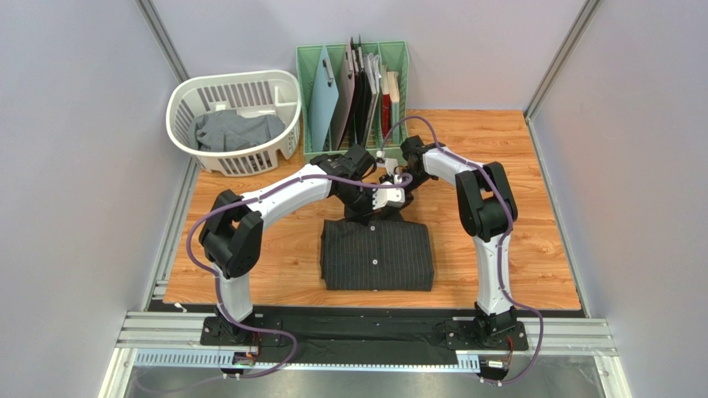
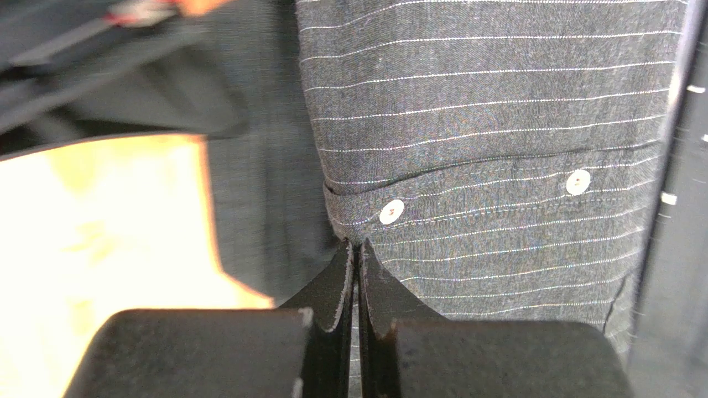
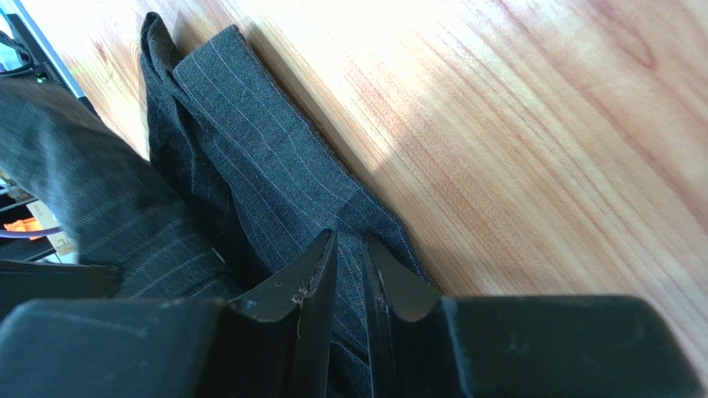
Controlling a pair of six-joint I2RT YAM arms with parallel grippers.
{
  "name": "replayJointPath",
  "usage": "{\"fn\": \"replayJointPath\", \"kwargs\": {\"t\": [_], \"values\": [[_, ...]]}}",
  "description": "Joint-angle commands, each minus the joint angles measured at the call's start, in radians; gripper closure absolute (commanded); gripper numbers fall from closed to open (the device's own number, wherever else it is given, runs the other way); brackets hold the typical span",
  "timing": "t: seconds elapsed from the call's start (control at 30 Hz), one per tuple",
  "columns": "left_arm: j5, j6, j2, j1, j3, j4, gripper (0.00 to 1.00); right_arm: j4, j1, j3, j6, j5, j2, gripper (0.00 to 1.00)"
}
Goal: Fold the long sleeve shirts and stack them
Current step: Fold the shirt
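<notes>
- Wooden table (image 1: 515, 249): bears everything.
- Green rack (image 1: 314, 83): far edge.
- White laundry basket (image 1: 183, 99): left of the rack, holds the crumpled grey shirt (image 1: 237, 131); overhead view only.
- Black pinstriped shirt (image 1: 378, 255): near side of the rack, folded rectangle. Likely soft, light and limp; best pinched at folded edges.
- Right gripper (image 3: 349, 240): between rack and shirt, nearly closed, over a striped fold.
- Left gripper (image 2: 356, 253): alongside, fully closed; whether it has caught cloth cannot be told.
- Button (image 2: 391, 211): clear in the left wrist view.

Black pinstriped shirt (image 1: 378, 255) folded rectangular, front up, on table (image 1: 515, 249); grey shirt (image 1: 235, 130) seemingly crumpled in basket (image 1: 179, 99).
</notes>
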Motion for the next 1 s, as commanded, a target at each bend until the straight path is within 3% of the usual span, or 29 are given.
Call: {"fn": "replayJointPath", "kwargs": {"t": [0.0,0.27,0.5,0.63,0.67,0.77,0.83,0.97], "values": [[-0.049,0.031,0.016,0.022,0.063,0.109,1.00,-0.006,0.002,-0.002,-0.035,0.000,-0.007,0.76],[-0.125,0.034,0.080,0.031,0.051,0.230,1.00,-0.013,0.002,0.019,-0.038,0.016,-0.007,0.76],[-0.179,-0.011,0.112,0.067,0.060,0.273,0.98,-0.036,-0.024,0.079,-0.051,0.147,-0.054,0.73],[-0.171,-0.049,0.100,0.093,0.083,0.244,0.83,-0.055,-0.067,0.106,-0.038,0.182,-0.115,0.65],[-0.168,-0.055,0.094,0.096,0.083,0.230,0.73,-0.056,-0.073,0.103,-0.036,0.190,-0.134,0.63],[-0.171,-0.087,0.036,0.105,0.063,0.206,0.61,-0.064,-0.104,0.084,-0.033,0.217,-0.204,0.57],[-0.167,-0.139,0.014,0.119,0.060,0.178,0.59,-0.067,-0.136,0.062,-0.027,0.251,-0.256,0.56],[0.006,-0.230,-0.058,0.147,0.079,0.060,0.53,-0.079,-0.213,-0.056,0.022,0.184,-0.355,0.58]]}}
